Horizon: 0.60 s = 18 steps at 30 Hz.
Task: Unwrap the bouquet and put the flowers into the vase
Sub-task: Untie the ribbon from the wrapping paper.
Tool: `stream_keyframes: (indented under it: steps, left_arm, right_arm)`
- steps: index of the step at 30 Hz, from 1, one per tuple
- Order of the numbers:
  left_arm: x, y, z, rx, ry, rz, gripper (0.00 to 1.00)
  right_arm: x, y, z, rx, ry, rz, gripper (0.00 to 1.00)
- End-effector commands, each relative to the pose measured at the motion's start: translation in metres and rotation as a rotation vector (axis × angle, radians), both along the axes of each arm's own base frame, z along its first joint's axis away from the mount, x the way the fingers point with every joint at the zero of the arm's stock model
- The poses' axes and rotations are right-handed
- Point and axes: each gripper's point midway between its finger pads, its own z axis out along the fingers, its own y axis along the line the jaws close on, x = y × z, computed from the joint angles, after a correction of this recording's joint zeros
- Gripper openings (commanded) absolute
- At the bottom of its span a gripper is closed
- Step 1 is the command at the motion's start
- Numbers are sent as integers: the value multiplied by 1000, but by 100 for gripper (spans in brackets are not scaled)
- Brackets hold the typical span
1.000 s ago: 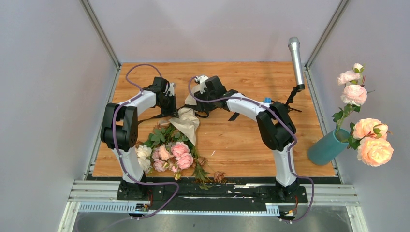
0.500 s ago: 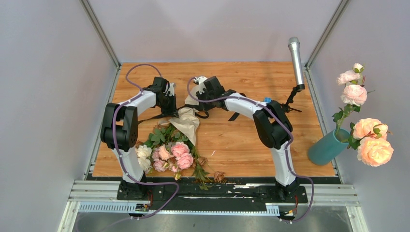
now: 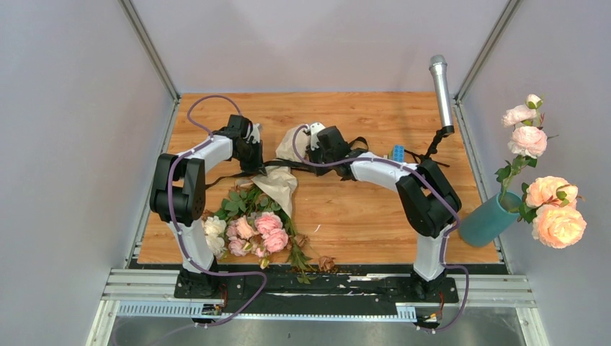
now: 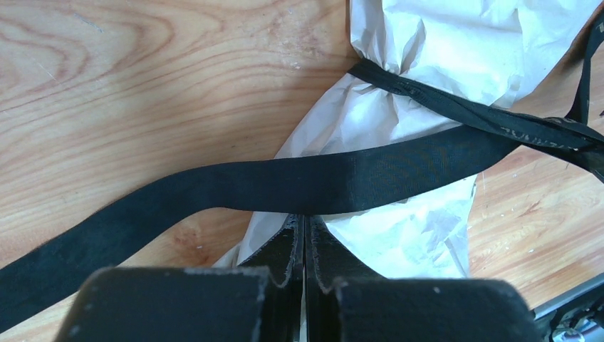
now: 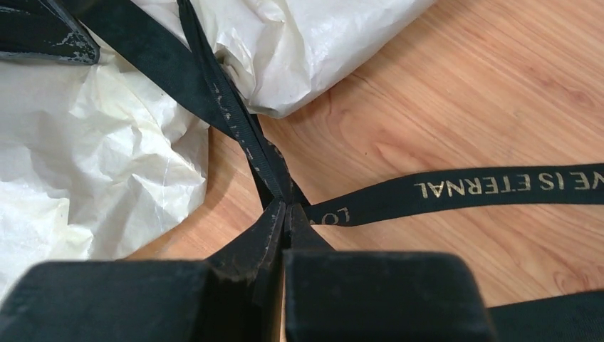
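The bouquet lies at the left front of the table, its pink and cream flowers toward the near edge and the tan paper toward the middle. A black ribbon runs across the crumpled paper. My left gripper is shut, its tips pinching the ribbon's lower edge; it shows from above beside the paper. My right gripper is shut on the ribbon where its strands cross, just right of the paper. The teal vase stands far right, just inside the table's edge.
Large peach-orange roses fill the vase. A silver microphone stands on a black stand at the back right corner. A small blue object lies by the right forearm. Dried bits lie near the front edge.
My right gripper has shut on the ribbon and moved right with it, its elbow swinging right too. The paper's upper end shifted. The left arm has stayed put.
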Motion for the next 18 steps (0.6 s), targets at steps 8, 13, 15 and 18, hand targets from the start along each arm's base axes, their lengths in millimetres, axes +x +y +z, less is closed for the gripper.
stream_keyframes:
  steps: [8, 13, 15, 18]
  left_arm:
    - [0, 15, 8, 58, -27, 14, 0]
    - [3, 18, 16, 75, -56, 6, 0]
    - [4, 20, 23, 84, -78, 0, 3]
    - [9, 24, 40, 106, -136, -5, 18]
  right_arm:
    - [-21, -27, 2, -8, -48, -124, 0]
    - [-35, -28, -4, 4, -22, -128, 0]
    - [-37, -28, -5, 10, -17, -134, 0]
    - [-39, -29, -1, 20, -18, -136, 0]
